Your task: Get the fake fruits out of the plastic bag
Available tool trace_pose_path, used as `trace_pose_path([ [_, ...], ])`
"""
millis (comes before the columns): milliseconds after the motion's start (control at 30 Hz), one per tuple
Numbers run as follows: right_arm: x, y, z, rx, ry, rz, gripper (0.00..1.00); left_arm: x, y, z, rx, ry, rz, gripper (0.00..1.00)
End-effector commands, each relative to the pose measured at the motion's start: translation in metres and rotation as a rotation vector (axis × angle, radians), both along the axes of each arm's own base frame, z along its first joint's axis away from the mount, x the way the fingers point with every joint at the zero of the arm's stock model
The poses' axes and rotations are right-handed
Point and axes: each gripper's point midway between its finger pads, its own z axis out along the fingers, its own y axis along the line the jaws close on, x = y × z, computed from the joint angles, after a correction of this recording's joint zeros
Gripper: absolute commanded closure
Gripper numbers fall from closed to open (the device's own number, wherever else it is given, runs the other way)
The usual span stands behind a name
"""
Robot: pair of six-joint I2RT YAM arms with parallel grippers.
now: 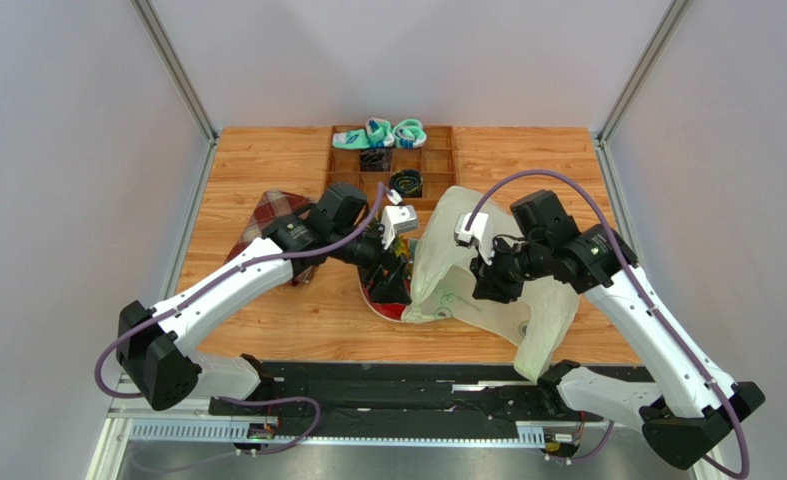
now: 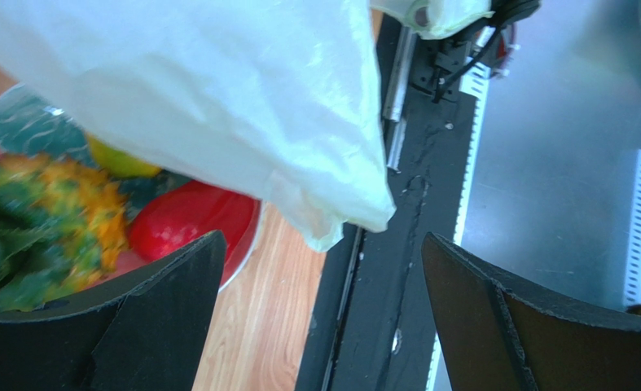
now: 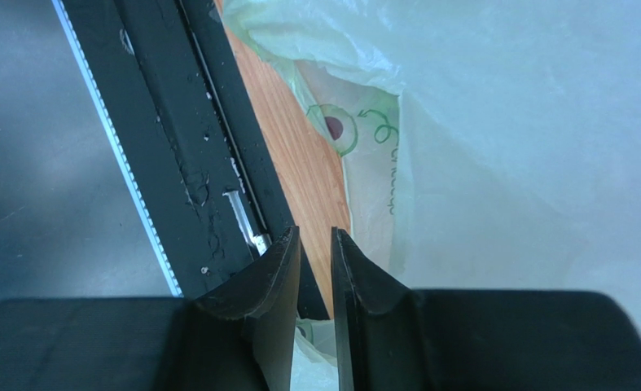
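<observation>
Well, the left fingers [image 2: 160,309] are standing wide apart with nothing between them, hovering by the near side of the plate [image 2: 30,122] at the left of the left wrist view. On that plate a pineapple [image 2: 46,212], a red pepper [image 2: 185,224] and a yellow fruit [image 2: 120,161] are lying close together, partly under a hanging fold of the plastic bag [image 2: 217,98], which is filling the top of that view.

The right fingers [image 3: 258,309] are sitting almost together, with only a thin slit showing. A scrap of bag film is peeking out low in the slit, and I cannot tell whether they are pinching it.

From overhead, the bag is sprawling centre-right over the desk [image 1: 267,320], its near end drooping toward the black rail [image 1: 417,385]. A plaid cloth [image 1: 275,212] is lying at the left.
</observation>
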Motion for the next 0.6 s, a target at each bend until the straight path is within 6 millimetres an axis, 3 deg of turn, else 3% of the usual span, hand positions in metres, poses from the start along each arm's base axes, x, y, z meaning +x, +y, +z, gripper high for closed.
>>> trace_pose_path([
  [0,-0.002,0.002,-0.022,-0.039,0.053,0.028,0.75,-0.017,-0.030,0.015,-0.081,0.026,-0.095,0.01],
  [67,0.009,0.002,-0.045,-0.085,0.062,-0.003,0.74,-0.011,-0.042,0.009,-0.047,0.040,-0.040,0.01],
  [133,0.051,-0.013,-0.065,-0.193,-0.053,-0.172,0.71,-0.005,-0.049,0.006,-0.027,0.046,-0.031,0.04],
  [200,0.093,-0.039,-0.066,-0.304,-0.178,-0.345,0.71,0.016,-0.057,0.013,-0.001,0.005,0.013,0.10],
  [267,0.123,-0.053,-0.044,-0.326,-0.262,-0.420,0.73,0.026,-0.065,0.026,-0.008,-0.048,-0.031,0.36],
  [300,0.136,-0.071,-0.043,-0.339,-0.252,-0.482,0.74,0.029,-0.069,0.030,-0.012,-0.064,-0.048,0.52],
  [333,0.144,-0.083,-0.039,-0.354,-0.256,-0.498,0.75,0.036,-0.072,0.016,0.037,-0.055,-0.068,0.96],
  [367,0.154,-0.094,-0.027,-0.352,-0.276,-0.539,0.75,0.048,-0.080,0.041,0.011,-0.099,-0.055,1.00],
  [400,0.164,-0.121,-0.029,-0.381,-0.260,-0.616,0.75,0.056,-0.083,0.046,0.002,-0.085,-0.053,1.00],
  [433,0.169,-0.135,-0.029,-0.399,-0.261,-0.638,0.76,0.059,-0.088,0.045,0.000,-0.038,-0.063,1.00],
  [467,0.174,-0.149,-0.031,-0.422,-0.258,-0.665,0.76,0.058,-0.095,0.070,-0.069,-0.046,-0.096,1.00],
  [500,0.177,-0.174,-0.035,-0.472,-0.258,-0.726,0.77,0.059,-0.098,0.078,-0.096,-0.051,-0.110,1.00],
  [567,0.177,-0.197,-0.044,-0.536,-0.243,-0.750,0.74,0.050,-0.104,0.103,-0.174,-0.068,-0.181,1.00],
])
